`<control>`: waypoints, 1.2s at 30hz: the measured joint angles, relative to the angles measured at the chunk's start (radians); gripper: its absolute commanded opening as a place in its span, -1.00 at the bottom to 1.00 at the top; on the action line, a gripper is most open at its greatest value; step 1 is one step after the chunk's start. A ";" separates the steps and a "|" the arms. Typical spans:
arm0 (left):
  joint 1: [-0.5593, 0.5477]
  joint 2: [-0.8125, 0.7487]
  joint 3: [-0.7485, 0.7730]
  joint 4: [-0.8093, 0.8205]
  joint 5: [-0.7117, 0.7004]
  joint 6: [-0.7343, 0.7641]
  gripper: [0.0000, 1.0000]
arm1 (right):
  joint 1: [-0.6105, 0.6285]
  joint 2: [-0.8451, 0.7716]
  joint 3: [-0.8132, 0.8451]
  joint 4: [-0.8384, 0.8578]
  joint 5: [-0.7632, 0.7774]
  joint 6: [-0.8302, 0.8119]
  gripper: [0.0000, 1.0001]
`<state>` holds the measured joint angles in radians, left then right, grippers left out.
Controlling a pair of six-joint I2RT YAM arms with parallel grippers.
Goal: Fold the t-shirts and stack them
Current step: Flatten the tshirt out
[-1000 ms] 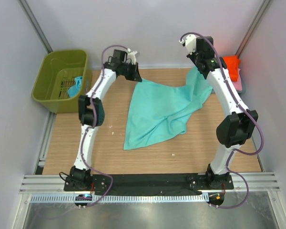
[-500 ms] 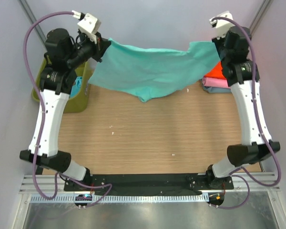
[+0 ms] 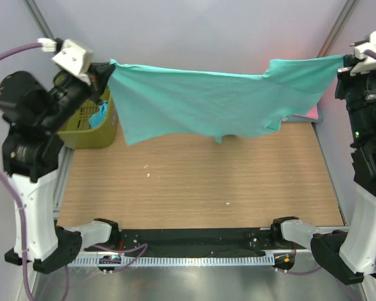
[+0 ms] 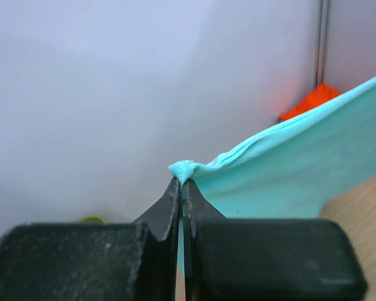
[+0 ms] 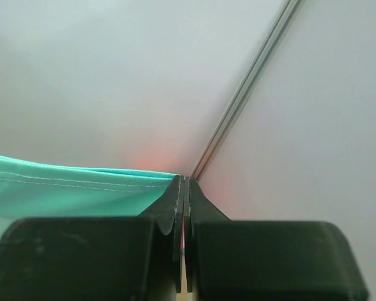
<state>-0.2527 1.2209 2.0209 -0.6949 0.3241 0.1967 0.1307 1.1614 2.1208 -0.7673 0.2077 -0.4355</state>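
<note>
Wooden tabletop (image 3: 194, 188), pale walls behind. A teal t-shirt (image 3: 200, 103) hangs stretched in the air above the far edge. Left fingers (image 4: 170, 204) pinch one corner; right fingers (image 5: 175, 200) pinch the opposite corner, both clamped tight.

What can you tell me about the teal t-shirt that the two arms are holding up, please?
The teal t-shirt is soft, plain cloth with a stitched hem. It hangs spread wide in the air, its top edge pulled almost straight with a slight sag in the middle, its lower edge loose and uneven. The left gripper and the right gripper, both shut, each pinch one top corner. It seems to hang clear of the table.
</note>
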 measured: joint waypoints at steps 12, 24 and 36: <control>0.038 -0.116 0.069 0.004 0.008 0.025 -1.00 | 0.000 -0.045 0.109 0.001 -0.053 -0.037 -0.97; 0.039 -0.010 -0.151 -0.059 -0.018 0.101 -1.00 | 0.000 0.145 -0.060 0.024 -0.031 -0.056 -0.97; 0.039 -0.058 -0.087 -0.066 -0.016 0.091 -1.00 | 0.000 0.085 0.026 0.003 -0.031 -0.042 -0.98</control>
<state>-0.2134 1.1633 1.9343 -0.7609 0.3077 0.2874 0.1307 1.2465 2.1471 -0.7647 0.1772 -0.4778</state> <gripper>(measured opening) 0.005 0.026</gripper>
